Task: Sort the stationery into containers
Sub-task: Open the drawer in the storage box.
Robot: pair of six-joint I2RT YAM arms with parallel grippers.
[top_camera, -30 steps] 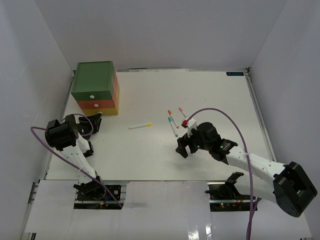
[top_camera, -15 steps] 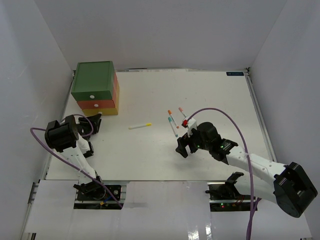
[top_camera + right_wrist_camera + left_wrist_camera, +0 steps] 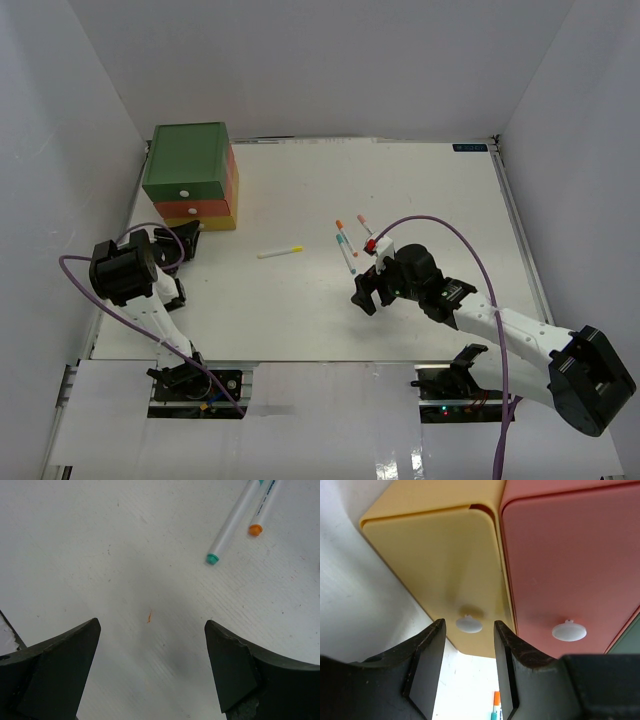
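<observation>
The containers are three stacked drawers: green top [image 3: 185, 158], orange-red middle [image 3: 202, 208], yellow bottom [image 3: 204, 223]. My left gripper [image 3: 191, 238] is open right in front of the yellow drawer [image 3: 435, 560]. In the left wrist view the gripper [image 3: 468, 639] has the drawer's white knob [image 3: 469, 625] just beyond its tips, between the jaws and untouched. The orange-red drawer [image 3: 570, 555] has its own knob [image 3: 569, 632]. A yellow pen [image 3: 280, 252] lies mid-table. A teal-capped pen [image 3: 234, 526] and an orange-capped pen [image 3: 262, 511] lie ahead of my open, empty right gripper [image 3: 364, 295].
A pink-capped pen [image 3: 364, 222] lies with the pen cluster [image 3: 346, 240] near the right gripper. White walls enclose the table on the left, back and right. A small orange mark [image 3: 149, 616] is on the table between the right jaws.
My left gripper has moved a little forward toward the yellow drawer's knob. The right arm and the pens have not moved.
</observation>
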